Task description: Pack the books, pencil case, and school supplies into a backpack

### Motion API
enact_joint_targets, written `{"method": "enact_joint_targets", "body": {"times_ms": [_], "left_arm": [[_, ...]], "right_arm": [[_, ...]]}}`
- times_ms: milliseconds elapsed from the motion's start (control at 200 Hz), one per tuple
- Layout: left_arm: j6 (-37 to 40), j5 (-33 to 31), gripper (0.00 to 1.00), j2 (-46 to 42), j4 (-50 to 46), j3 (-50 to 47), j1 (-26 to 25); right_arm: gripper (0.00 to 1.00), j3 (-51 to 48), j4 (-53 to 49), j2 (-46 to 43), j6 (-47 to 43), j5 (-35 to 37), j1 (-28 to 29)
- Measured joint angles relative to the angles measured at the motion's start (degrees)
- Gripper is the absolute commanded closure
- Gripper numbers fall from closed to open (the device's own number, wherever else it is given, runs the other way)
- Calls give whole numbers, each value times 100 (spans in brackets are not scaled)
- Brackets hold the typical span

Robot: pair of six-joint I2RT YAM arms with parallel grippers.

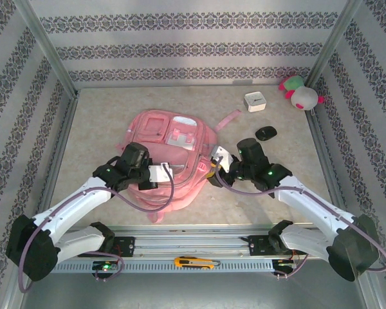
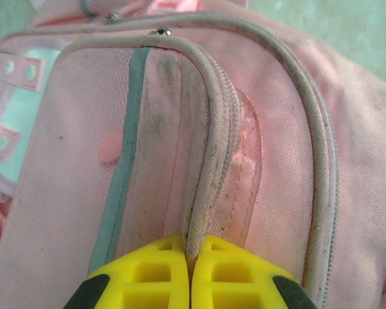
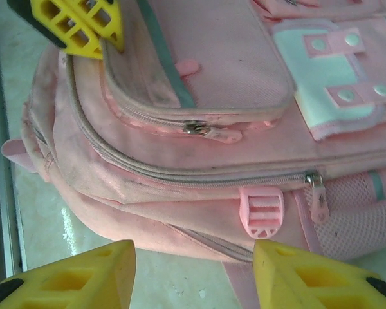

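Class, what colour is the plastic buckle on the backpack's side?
Pink; the buckle shows best in the right wrist view.

The backpack (image 1: 170, 161) is soft pink woven cloth, matt and finely grained, smudged grey along its corded piping (image 2: 209, 148). Its zip pull (image 3: 194, 127) is shiny metal, the buckle (image 3: 262, 211) is smooth pink plastic with a slight gloss, the side pocket (image 3: 360, 219) is open mesh, and the pale front patch (image 3: 328, 77) looks smooth and rubbery. The fingers (image 2: 154, 280) of the left gripper (image 2: 192, 261) and of the right gripper (image 3: 194, 248) are matt yellow moulded plastic. The table (image 1: 289, 174) is speckled, stone-like and glossy, catching light. The plush toy (image 1: 301, 93) at the far right looks fuzzy
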Motion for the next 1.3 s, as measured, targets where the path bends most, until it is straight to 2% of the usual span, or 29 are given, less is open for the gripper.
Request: {"method": "enact_joint_targets", "body": {"times_ms": [110,280,605,834,1114,1219,1299], "left_arm": [[-444,234,100,-337,205,-96,63],[-1080,560,100,-577,557,-439,109],[-1561,962,100,-577,970,-568,306],[-1685,1049,100,-577,1123,-647,317],[-1762,1064,100,-577,1172,-669,317],[-1784,1086,100,-575,1209,-675,317],[-1799,1099,100,-575,1237,-684,317]], "right_arm": [[45,332,-37,463,-398,-260,-131],[45,1231,-155,1683,-896,-774,-299],[44,2227,-870,3200,-1668,-1672,-409],[51,2708,-1453,3705,-2035,-2433,-435],[65,2824,-2312,3731,-2317,-3038,-365],[65,2798,-2345,3731,-2264,-3088,-369],[59,2761,-2258,3731,-2109,-3110,-369]]}}
